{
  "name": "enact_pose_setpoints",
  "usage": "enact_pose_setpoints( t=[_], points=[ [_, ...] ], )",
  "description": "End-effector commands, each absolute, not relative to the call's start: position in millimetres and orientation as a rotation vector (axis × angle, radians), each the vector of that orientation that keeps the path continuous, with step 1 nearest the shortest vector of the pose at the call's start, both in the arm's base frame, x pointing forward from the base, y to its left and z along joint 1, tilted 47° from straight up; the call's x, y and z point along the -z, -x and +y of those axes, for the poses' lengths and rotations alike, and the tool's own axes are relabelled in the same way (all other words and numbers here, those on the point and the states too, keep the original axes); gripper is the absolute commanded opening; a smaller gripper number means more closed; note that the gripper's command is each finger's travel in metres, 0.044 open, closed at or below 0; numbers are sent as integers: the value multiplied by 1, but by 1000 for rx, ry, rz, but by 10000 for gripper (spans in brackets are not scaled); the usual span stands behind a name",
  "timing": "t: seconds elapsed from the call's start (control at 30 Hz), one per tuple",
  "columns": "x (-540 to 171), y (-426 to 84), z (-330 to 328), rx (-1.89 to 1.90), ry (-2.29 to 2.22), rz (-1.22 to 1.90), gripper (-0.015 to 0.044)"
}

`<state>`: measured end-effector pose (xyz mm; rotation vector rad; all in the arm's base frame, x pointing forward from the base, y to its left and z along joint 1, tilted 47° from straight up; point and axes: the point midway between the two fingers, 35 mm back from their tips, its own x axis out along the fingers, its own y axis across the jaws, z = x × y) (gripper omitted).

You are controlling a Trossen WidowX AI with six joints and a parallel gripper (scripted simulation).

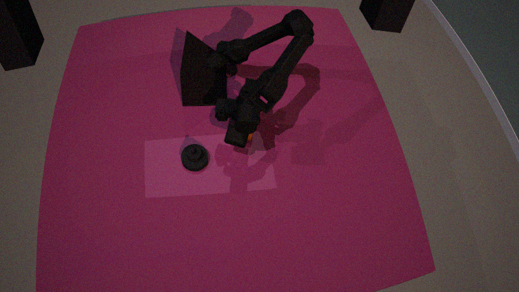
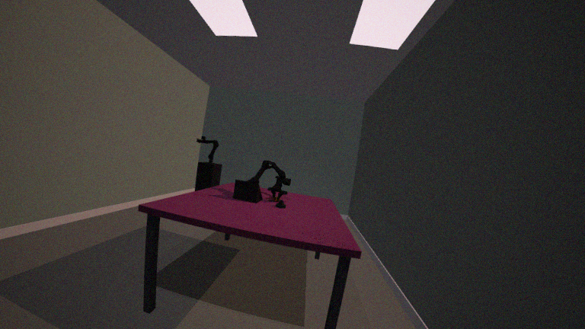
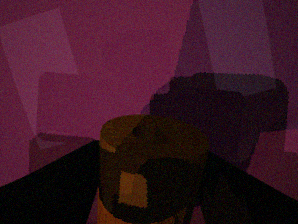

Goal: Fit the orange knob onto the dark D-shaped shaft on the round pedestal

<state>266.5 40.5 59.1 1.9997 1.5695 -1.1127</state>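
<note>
The orange knob [image 1: 250, 137] [image 2: 276, 199] [image 3: 125, 165] is upright between the two dark fingers in the wrist view, top face and part of its side showing. My gripper [image 2: 276, 196] [image 3: 149, 154] is shut on the knob, one finger at each side. I cannot tell whether the knob touches the table. The arm hides most of it in the top view. The round dark pedestal [image 1: 188, 163] [image 2: 280, 206] stands to the left of the gripper in the top view, with the short shaft [image 1: 196, 152] upright at its middle. The shaft's flat side cannot be made out.
The arm's dark base block [image 1: 201, 80] [image 2: 246, 191] stands on the magenta table [image 1: 217, 247] [image 2: 245, 221], behind the gripper and pedestal in the top view. A pale patch of light and arm shadows lie around the pedestal. Another arm [image 2: 212, 149] stands in the background.
</note>
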Motion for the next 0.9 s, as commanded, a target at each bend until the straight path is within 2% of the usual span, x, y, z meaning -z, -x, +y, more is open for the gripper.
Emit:
enact_pose_setpoints(
  t=[0.0, 0.87],
  points=[
    [-64, -267, 41, 1163, -1944, 1537, 179],
    [-90, -275, 50, 1464, -1554, 1303, 179]
  ],
)
